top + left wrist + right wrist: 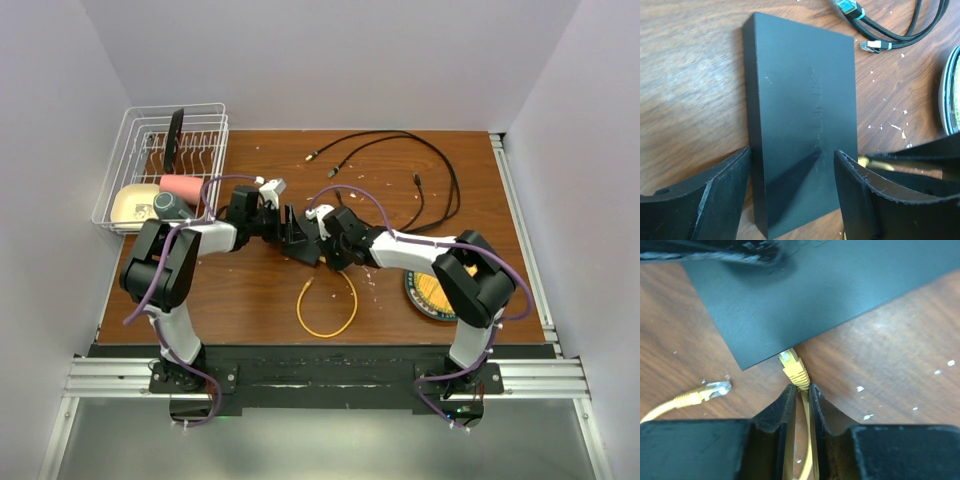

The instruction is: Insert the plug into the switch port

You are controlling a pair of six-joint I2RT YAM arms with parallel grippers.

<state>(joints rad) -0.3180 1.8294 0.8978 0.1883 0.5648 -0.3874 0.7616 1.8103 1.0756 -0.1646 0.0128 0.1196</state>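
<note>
Switch [800, 115] flat at the centre of the surface [690, 75], straddled by the left gripper [791, 160], fingers apart. Yellow plug [791, 365] meets its edge. The right gripper [800, 390] sits just behind, fingers nearly together, grip indeterminate.

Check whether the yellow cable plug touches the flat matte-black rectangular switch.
Touching: the right wrist view shows the yellow plug meeting the black switch edge, no gap.

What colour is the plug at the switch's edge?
Yellow; the plug sits against the black switch, clearest in the right wrist view.
</note>
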